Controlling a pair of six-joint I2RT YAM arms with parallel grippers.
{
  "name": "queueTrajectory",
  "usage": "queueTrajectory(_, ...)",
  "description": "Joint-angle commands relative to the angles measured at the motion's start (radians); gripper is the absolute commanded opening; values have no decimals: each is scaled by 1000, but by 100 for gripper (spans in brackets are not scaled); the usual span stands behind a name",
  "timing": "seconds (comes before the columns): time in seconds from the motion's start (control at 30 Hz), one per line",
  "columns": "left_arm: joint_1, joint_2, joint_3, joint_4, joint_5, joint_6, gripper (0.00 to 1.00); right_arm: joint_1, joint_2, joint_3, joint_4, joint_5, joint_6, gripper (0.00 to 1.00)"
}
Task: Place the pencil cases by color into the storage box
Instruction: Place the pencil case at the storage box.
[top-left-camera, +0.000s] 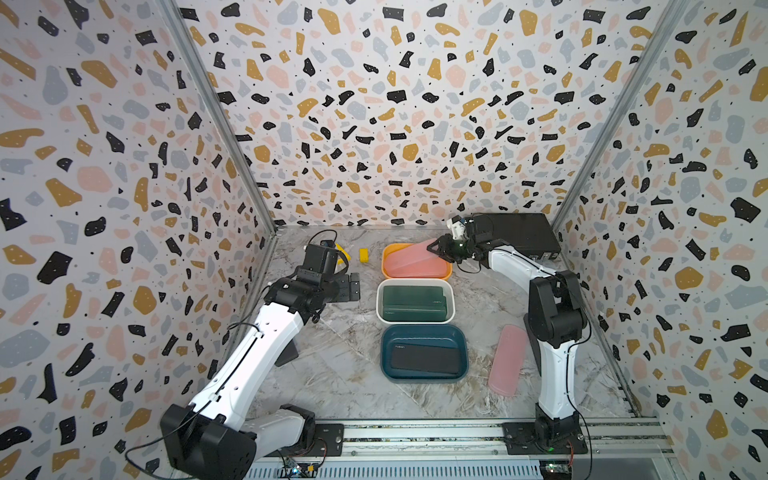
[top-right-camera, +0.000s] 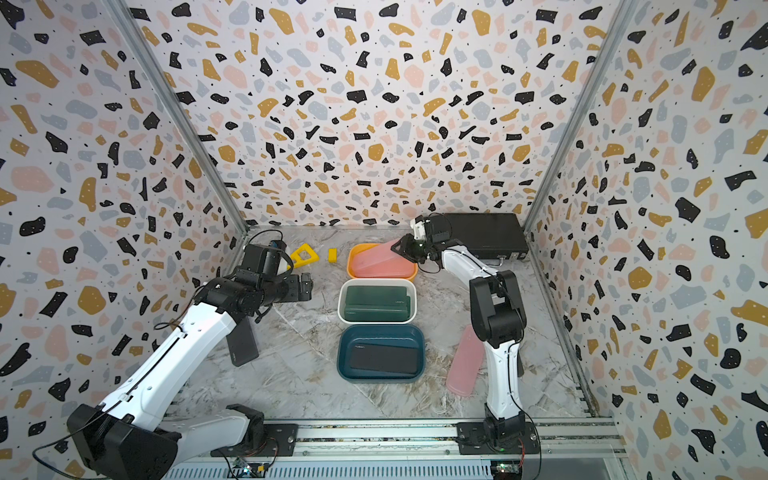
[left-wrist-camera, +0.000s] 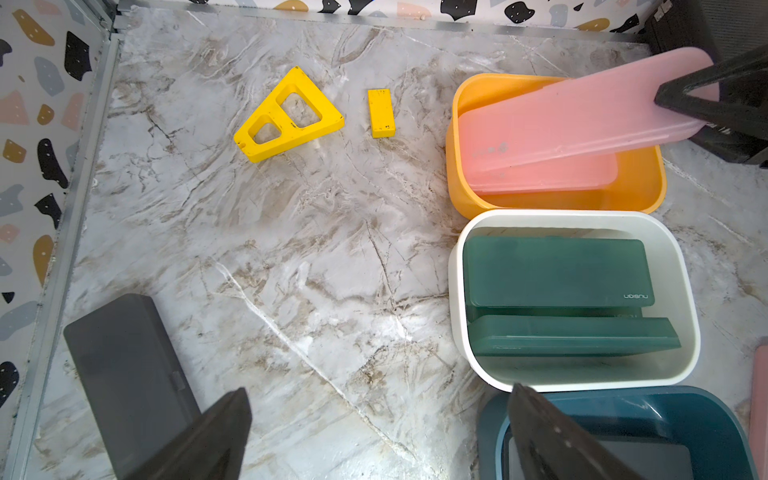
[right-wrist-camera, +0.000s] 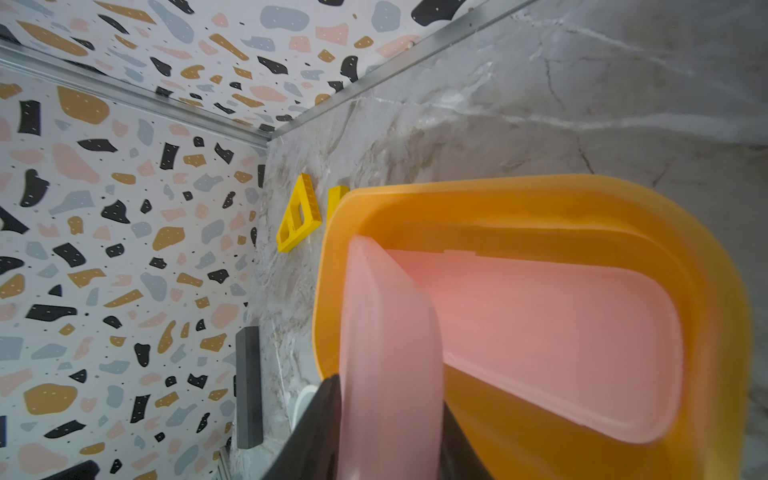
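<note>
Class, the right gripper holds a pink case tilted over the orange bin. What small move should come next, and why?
Probably open the right gripper and release the tilted pink case: its low end already sits inside the orange bin, over another pink case, so the colour matches and it should slide flat.
</note>
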Motion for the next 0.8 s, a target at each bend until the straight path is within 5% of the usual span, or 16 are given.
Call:
queueTrajectory(0.0, 5, -2, -14, -11, -7, -10, 100, -7, 7, -4, -44, 23, -39, 38)
queueTrajectory(0.77, 8, 17, -8, -23, -3, -16, 100, -24, 22, 71, -268, 164, -186, 54)
